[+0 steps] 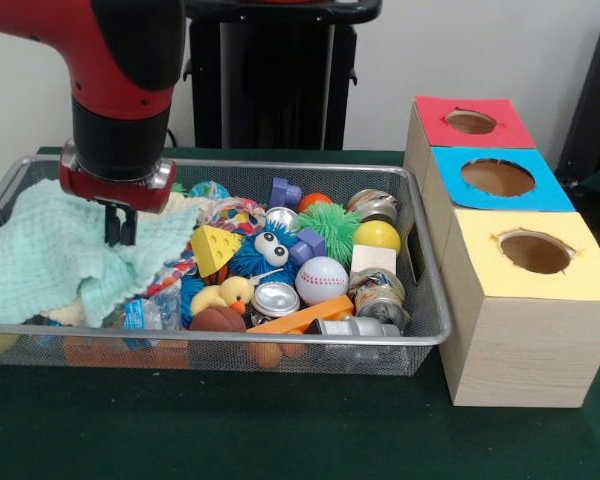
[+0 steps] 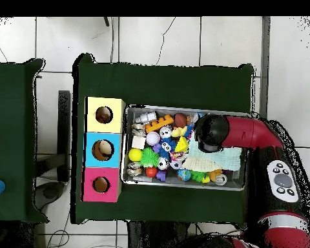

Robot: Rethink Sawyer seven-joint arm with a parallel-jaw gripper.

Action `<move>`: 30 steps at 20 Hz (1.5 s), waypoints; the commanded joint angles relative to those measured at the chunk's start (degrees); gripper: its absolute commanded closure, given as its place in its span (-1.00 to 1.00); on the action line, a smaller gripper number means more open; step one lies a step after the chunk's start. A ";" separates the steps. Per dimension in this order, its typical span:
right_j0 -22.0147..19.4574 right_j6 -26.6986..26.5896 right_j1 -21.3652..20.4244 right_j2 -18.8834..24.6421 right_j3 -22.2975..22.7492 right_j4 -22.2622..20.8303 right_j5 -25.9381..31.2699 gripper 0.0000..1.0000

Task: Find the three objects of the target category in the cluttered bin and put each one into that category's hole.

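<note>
A wire mesh bin point(image 1: 280, 166) holds a jumble of toys: a baseball point(image 1: 321, 279), a yellow ball point(image 1: 377, 236), a green spiky ball point(image 1: 330, 222), a cheese wedge point(image 1: 214, 248), a rubber duck point(image 1: 225, 293) and a silver tin point(image 1: 275, 298). A mint green cloth point(image 1: 50, 260) covers the bin's left part. My gripper point(image 1: 120, 228) hangs over that cloth, shut, its tips touching the fabric. Whether it pinches any cloth I cannot tell. From overhead the arm's head point(image 2: 212, 132) hides the gripper, above the cloth point(image 2: 212, 158).
To the right of the bin stand three wooden boxes with round holes on top: red point(image 1: 470, 122), blue point(image 1: 497, 178), yellow point(image 1: 535, 252). Overhead they line the bin's left side: yellow point(image 2: 104, 115), blue point(image 2: 103, 150), red point(image 2: 101, 185). Green felt covers the table point(image 1: 230, 430).
</note>
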 commanded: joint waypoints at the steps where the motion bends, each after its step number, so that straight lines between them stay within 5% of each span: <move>1: -1.13 -5.96 -2.08 5.22 5.59 0.49 0.69 1.00; 5: 0.19 -5.28 -12.30 4.43 12.50 5.40 11.51 1.00; 10: 0.05 -4.78 -14.66 5.33 14.52 9.17 17.34 1.00; 30: 1.57 1.44 -16.51 7.32 26.66 22.91 13.65 1.00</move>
